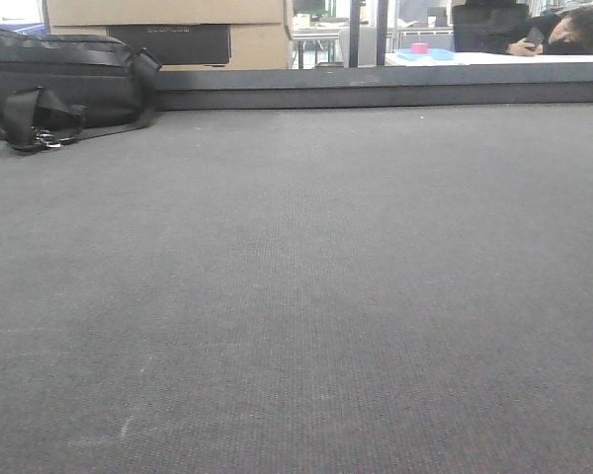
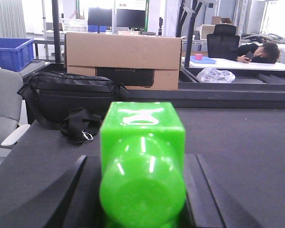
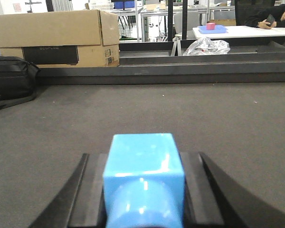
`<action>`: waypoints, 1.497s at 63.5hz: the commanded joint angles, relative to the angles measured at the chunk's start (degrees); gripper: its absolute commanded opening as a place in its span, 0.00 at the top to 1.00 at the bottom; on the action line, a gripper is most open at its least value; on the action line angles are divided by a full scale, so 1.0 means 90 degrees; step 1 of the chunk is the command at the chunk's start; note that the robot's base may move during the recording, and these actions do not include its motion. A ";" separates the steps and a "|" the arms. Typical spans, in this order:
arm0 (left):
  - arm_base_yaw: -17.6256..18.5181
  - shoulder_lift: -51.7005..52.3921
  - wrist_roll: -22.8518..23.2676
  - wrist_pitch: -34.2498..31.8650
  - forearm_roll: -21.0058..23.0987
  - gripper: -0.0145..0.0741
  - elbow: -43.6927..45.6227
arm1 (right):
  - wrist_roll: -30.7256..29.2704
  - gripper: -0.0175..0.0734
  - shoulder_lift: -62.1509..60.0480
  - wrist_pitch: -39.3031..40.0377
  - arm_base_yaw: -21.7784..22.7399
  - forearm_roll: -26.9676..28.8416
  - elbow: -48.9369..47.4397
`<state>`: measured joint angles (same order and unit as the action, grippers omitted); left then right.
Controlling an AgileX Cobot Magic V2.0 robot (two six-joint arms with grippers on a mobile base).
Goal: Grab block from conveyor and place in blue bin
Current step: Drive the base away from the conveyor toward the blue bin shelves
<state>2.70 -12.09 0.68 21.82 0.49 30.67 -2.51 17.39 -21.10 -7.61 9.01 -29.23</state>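
Observation:
The conveyor (image 1: 306, 296) is a wide dark grey woven belt with a dark raised rail (image 1: 376, 89) along its far edge; no block or gripper shows in the front view. In the left wrist view my left gripper (image 2: 141, 159) is shut on a glossy green block (image 2: 142, 137), a black finger (image 2: 73, 190) pressed to each side, just above the belt. In the right wrist view my right gripper (image 3: 143, 159) is shut on a light blue block (image 3: 142, 152) low over the belt. A blue bin (image 2: 9, 52) stands far left, beyond the belt.
A black bag (image 1: 59, 79) lies on the belt's far left corner, with a cardboard box (image 2: 123, 57) behind it. A crumpled plastic bag (image 2: 216, 74) sits past the rail. A person (image 1: 563, 35) slumps at a white table behind. A grey chair (image 2: 4, 109) borders the left edge.

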 commanded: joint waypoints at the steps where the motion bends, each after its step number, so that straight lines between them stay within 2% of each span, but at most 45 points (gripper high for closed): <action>1: 0.0037 0.0032 0.0035 -0.0089 0.0041 0.96 -0.0012 | -0.0050 0.99 -0.0015 0.0110 -0.0009 -0.0016 -0.0053; 95: 0.0037 0.0119 0.0035 -0.0113 0.0041 0.96 -0.0012 | -0.0050 0.99 -0.0042 0.0110 -0.0009 -0.0016 -0.0053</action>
<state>2.70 -11.21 0.78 21.82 0.49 30.67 -2.51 17.27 -21.23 -7.61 9.01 -29.23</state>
